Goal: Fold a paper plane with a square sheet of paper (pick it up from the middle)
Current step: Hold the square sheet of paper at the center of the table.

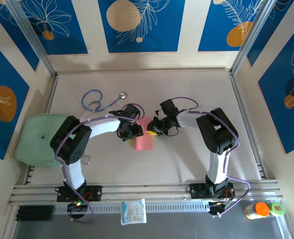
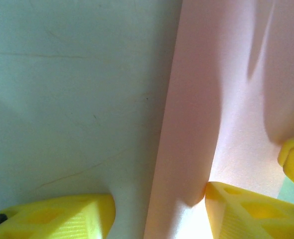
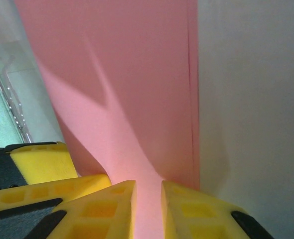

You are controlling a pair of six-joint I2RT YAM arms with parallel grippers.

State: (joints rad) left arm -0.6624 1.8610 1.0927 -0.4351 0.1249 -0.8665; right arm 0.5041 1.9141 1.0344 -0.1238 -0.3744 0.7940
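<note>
Pink paper [image 1: 143,135], folded into a narrow strip, lies flat on the bench [image 1: 187,154], right of the stethoscope [image 1: 99,102] and a bit nearer the arm bases. Left end effector [image 1: 128,130] is wide, straddling the strip's edge. Right end effector [image 1: 153,130] is narrow over the strip, can't tell if it's actually pinching.

I see a salmon-pink sheet of paper [image 1: 143,141] on the off-white table [image 1: 187,159], yellow fingers on the left pincer [image 2: 159,213] and right pincer [image 3: 148,209], a pale green pad [image 1: 37,139], a blue stethoscope [image 1: 93,102], a white packet [image 1: 133,211] printed blue, and blue wall panels [image 1: 162,30] with white leaves and orange discs.
</note>
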